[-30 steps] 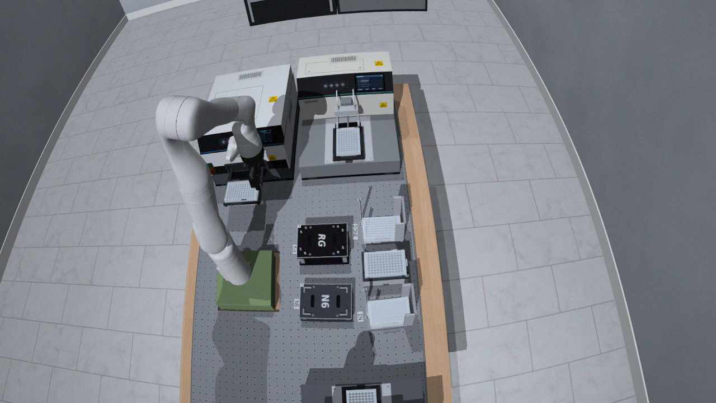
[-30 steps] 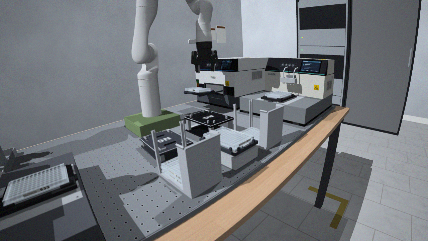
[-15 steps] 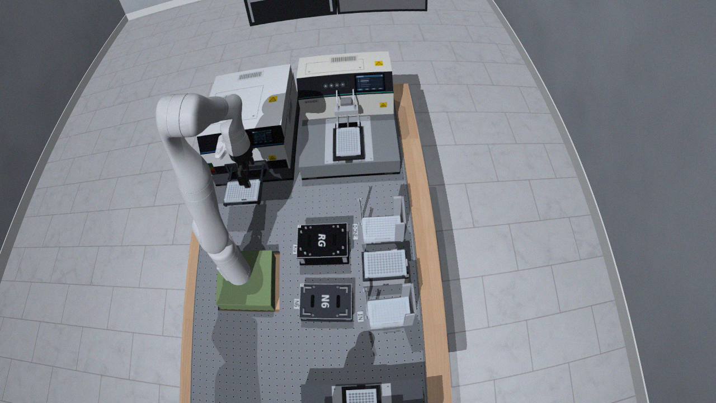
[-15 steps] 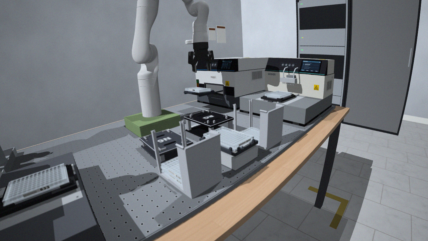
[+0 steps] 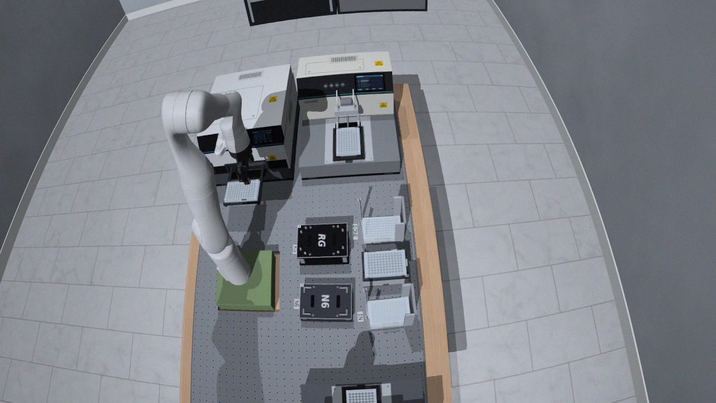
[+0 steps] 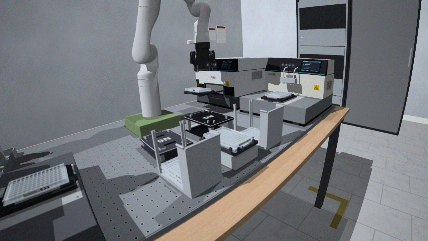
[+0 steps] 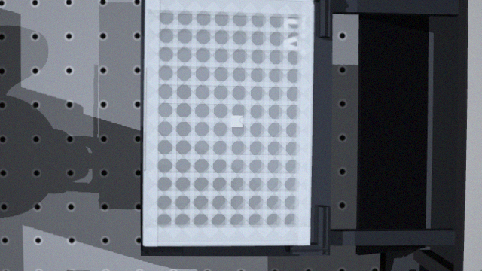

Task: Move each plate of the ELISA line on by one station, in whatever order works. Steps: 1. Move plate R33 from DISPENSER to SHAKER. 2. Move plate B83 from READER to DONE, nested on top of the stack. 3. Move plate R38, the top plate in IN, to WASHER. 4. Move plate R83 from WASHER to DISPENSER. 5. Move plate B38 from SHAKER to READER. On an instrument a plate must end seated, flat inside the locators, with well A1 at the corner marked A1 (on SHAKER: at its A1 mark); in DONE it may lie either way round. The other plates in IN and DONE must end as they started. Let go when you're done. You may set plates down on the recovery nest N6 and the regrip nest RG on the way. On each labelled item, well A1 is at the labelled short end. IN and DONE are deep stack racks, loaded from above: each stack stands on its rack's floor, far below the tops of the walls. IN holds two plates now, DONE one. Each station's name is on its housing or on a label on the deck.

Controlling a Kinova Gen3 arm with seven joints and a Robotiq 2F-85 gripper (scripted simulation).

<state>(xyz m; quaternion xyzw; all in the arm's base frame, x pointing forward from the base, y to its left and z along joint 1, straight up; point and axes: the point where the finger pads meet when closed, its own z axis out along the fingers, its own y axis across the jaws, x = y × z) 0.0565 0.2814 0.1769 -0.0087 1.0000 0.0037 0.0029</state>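
Note:
My gripper (image 5: 243, 176) (image 6: 203, 66) is open and empty. It hangs well above the clear well plate (image 5: 242, 191) (image 6: 196, 89) (image 7: 226, 124) on the READER's pulled-out tray; in the wrist view this plate fills the middle and no fingers show. Another plate (image 5: 348, 140) (image 6: 278, 94) sits on the WASHER under its manifold. A plate (image 5: 384, 263) (image 6: 233, 137) sits on the SHAKER block between the two racks. The DONE rack (image 5: 399, 212) (image 6: 271, 126) and the IN rack (image 5: 411, 300) (image 6: 199, 167) hold plates low inside. A labelled plate (image 5: 361, 396) (image 6: 35, 181) lies on the DISPENSER at the near end.
The black RG nest (image 5: 321, 240) (image 6: 208, 119) and N6 nest (image 5: 325, 301) (image 6: 165, 142) stand mid-deck, both bare. The arm's green base (image 5: 260, 285) (image 6: 149, 123) is at the left edge. The READER housing rises just behind the tray. Thin rack posts stand up beside DONE and IN.

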